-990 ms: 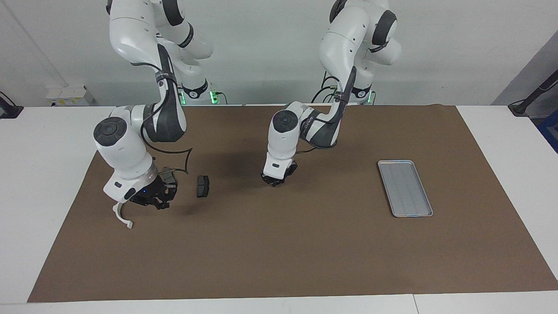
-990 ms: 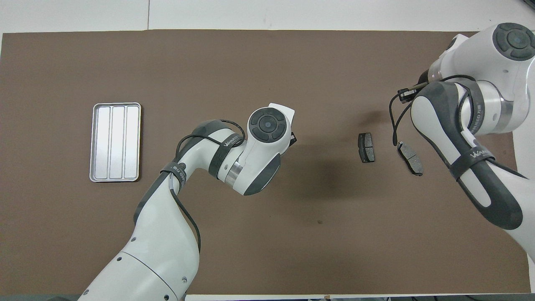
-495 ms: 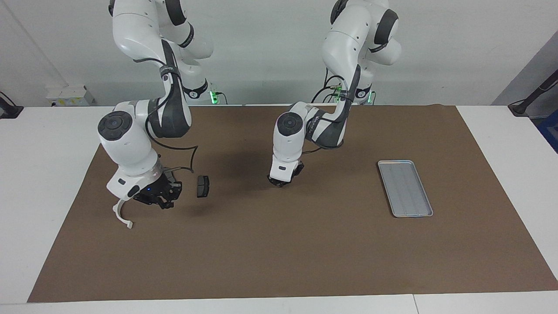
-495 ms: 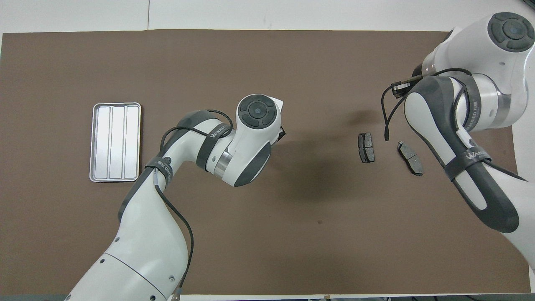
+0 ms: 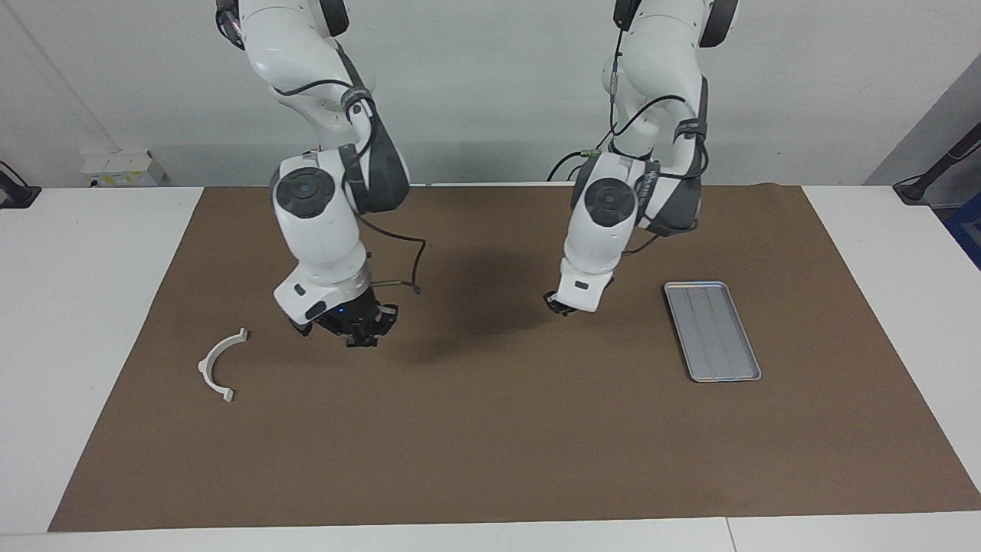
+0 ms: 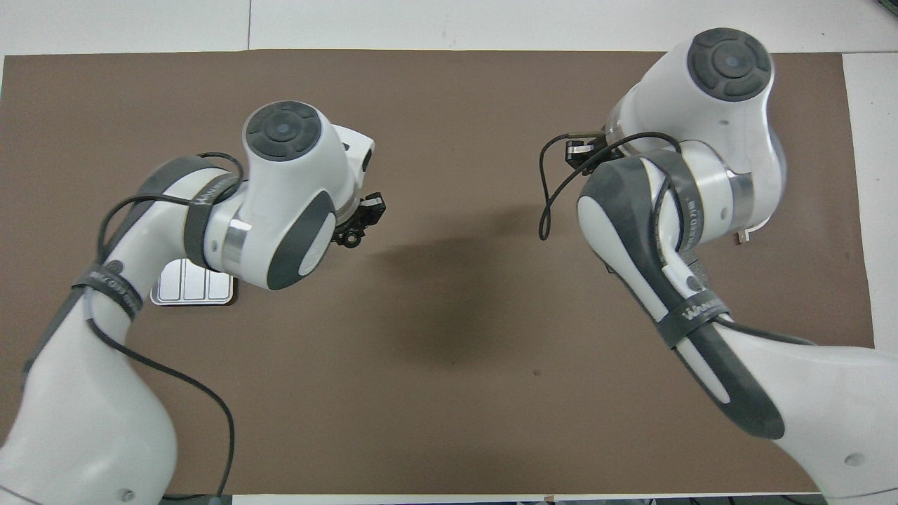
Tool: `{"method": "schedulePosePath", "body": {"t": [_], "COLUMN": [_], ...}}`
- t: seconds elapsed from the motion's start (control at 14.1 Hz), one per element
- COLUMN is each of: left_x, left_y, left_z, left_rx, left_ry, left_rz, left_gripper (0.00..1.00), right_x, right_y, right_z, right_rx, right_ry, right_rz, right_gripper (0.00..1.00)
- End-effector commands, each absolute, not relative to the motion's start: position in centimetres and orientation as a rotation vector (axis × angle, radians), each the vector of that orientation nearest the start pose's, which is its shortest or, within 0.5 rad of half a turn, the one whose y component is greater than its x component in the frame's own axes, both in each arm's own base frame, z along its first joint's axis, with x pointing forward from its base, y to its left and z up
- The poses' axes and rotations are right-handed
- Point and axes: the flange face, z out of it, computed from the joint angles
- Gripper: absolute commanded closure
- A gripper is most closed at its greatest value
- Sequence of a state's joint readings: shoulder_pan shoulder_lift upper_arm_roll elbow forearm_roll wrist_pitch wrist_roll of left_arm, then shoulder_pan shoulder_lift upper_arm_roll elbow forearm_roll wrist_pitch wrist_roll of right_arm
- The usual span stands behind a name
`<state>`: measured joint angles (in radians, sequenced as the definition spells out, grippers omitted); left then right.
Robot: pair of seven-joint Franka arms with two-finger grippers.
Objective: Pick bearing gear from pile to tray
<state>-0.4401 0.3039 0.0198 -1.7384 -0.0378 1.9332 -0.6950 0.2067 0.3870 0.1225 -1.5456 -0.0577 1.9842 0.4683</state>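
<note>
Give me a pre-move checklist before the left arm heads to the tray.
1. Tray free of parts: ok.
2. Left gripper over tray: not ok, it hangs over the mat beside the tray.
3. Part held in left gripper: cannot tell.
4. Right gripper shut: ok. Whether it holds anything: cannot tell.
5. Bracket apart from both grippers: ok, it lies alone on the mat.
</note>
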Motion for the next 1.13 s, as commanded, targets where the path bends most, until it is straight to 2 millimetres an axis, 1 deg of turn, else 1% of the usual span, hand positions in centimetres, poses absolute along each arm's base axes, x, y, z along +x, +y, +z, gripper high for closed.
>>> {"method": "schedulePosePath", "body": {"t": [0.0,0.14,0.21,0.28,0.35,0.49,0.57,0.71,0.85,1.06], "left_x": [55.4,56.5,56.9,56.6,55.9,55.1,55.0,55.0,54.5,53.9], "left_y": [-17.8,-13.7,-11.8,-10.6,-9.0,-6.8,-5.6,-4.0,-3.7,-3.5], "left_z": [40.2,39.7,39.4,38.8,37.7,36.1,36.1,35.9,34.9,33.4], "left_rx": [-3.096,-3.115,-3.126,-3.135,-3.142,-3.154,-3.157,-3.159,-3.158,-3.157], "left_ry": [-0.315,-0.267,-0.232,-0.205,-0.193,-0.153,-0.132,-0.11,-0.099,-0.103], "left_rz": [0.197,0.187,0.174,0.153,0.129,0.078,0.077,0.074,0.093,0.09], "left_gripper": [0.88,0.88,0.88,0.88,0.88,0.87,0.87,0.87,0.85,0.84], "right_x": [60.9,58.4,57.1,56.2,55.7,55.2,54.9,55.1,55.2,54.5], "right_y": [26.8,31.1,33.6,35.5,36.5,37.6,38.3,38.7,38.9,38.3], "right_z": [44.5,44.1,43.7,43.0,42.0,40.3,39.3,38.2,36.9,33.9], "right_rx": [-3.112,-3.091,-3.078,-3.071,-3.057,-3.032,-3.031,-3.02,-3.017,-3.031], "right_ry": [0.388,0.505,0.545,0.567,0.597,0.628,0.64,0.656,0.657,0.647], "right_rz": [-0.066,-0.065,-0.072,-0.086,-0.107,-0.121,-0.111,-0.113,-0.109,-0.091], "right_gripper": [1.0,1.0,1.0,1.0,1.0,1.0,1.0,1.0,1.0,1.0]}}
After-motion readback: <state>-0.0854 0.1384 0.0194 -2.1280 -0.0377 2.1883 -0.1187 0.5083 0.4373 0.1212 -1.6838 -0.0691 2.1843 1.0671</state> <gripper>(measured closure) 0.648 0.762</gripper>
